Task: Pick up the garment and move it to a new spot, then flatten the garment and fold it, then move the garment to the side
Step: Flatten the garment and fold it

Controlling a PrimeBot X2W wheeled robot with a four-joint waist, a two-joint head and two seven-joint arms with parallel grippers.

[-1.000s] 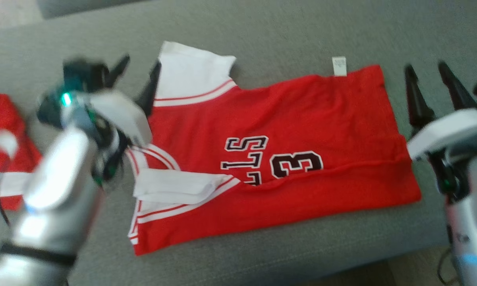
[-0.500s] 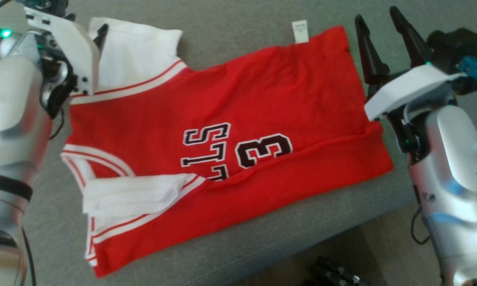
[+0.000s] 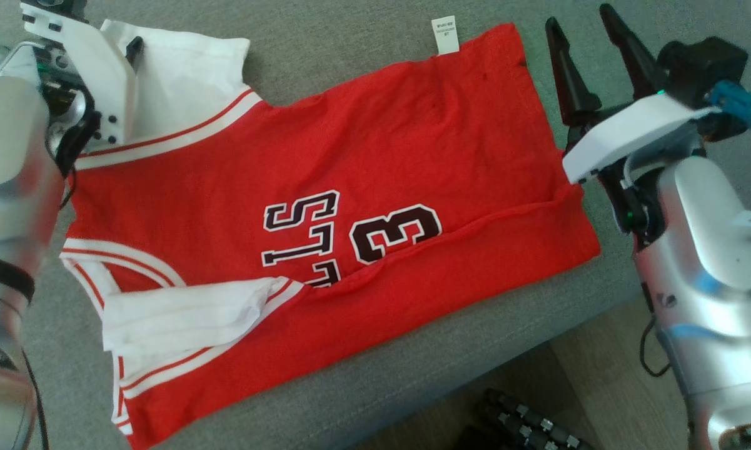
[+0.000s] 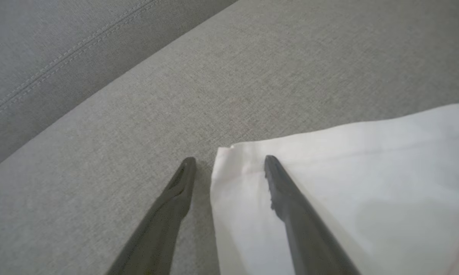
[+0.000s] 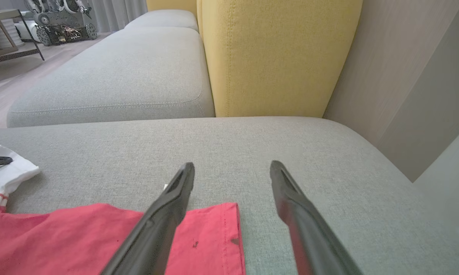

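Left end effector (image 4: 229, 164) wide open, holding nothing, straddling the white sleeve (image 4: 328, 198) corner. Right end effector (image 5: 232, 168) wide open, empty, over the shirt (image 3: 325, 187) hem corner. Shirt lies flat near the sofa (image 3: 362, 50) front edge.

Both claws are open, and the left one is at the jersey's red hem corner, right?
Not the hem. The left gripper and right gripper are both open, but the left one is at the corner of the jersey's white sleeve, as the left wrist view shows.
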